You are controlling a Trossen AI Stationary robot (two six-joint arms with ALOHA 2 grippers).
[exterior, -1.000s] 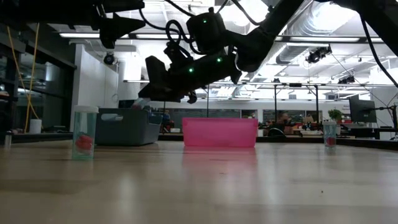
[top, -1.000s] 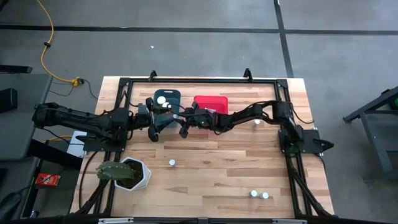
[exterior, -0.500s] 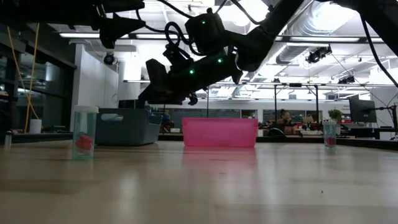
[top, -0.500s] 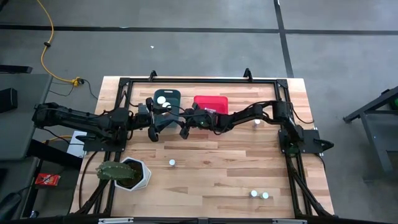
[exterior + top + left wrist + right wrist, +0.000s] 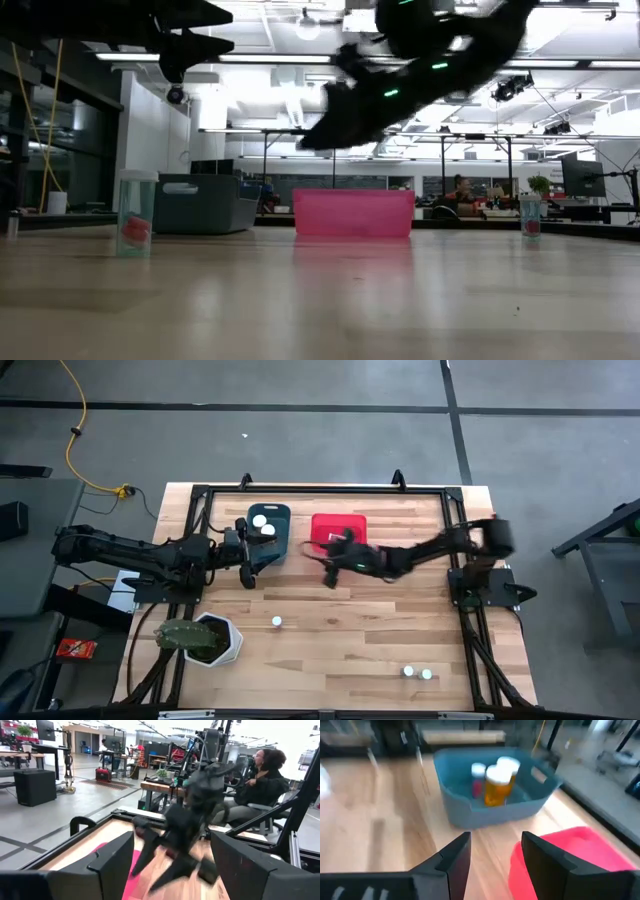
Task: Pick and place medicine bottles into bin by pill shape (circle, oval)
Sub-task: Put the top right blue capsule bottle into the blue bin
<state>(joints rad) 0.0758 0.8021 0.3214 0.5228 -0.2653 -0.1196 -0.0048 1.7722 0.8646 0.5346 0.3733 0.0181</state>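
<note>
The dark teal bin [image 5: 268,526] stands at the far middle of the table and holds medicine bottles [image 5: 495,785] with white caps, one of them amber. The red bin [image 5: 338,530] stands to its right. My right gripper [image 5: 329,567] is open and empty, raised above the table just near of the red bin; its wrist view looks at both bins. My left gripper [image 5: 245,565] is open and empty, raised at the teal bin's near left corner. Loose bottles stand upright on the table: one [image 5: 277,622] near the middle and two [image 5: 416,673] at the near right.
A white hexagonal plant pot [image 5: 213,641] stands at the near left. A black frame [image 5: 320,490] runs round the table's edges. In the low view one bottle [image 5: 136,212] stands on the left and one [image 5: 530,215] on the right. People sit in the room beyond.
My right gripper has swung fast from the teal bin's near right corner toward the table's right edge. It now hangs near the red bin's near edge, and its arm is drawn back. The left arm has kept still.
</note>
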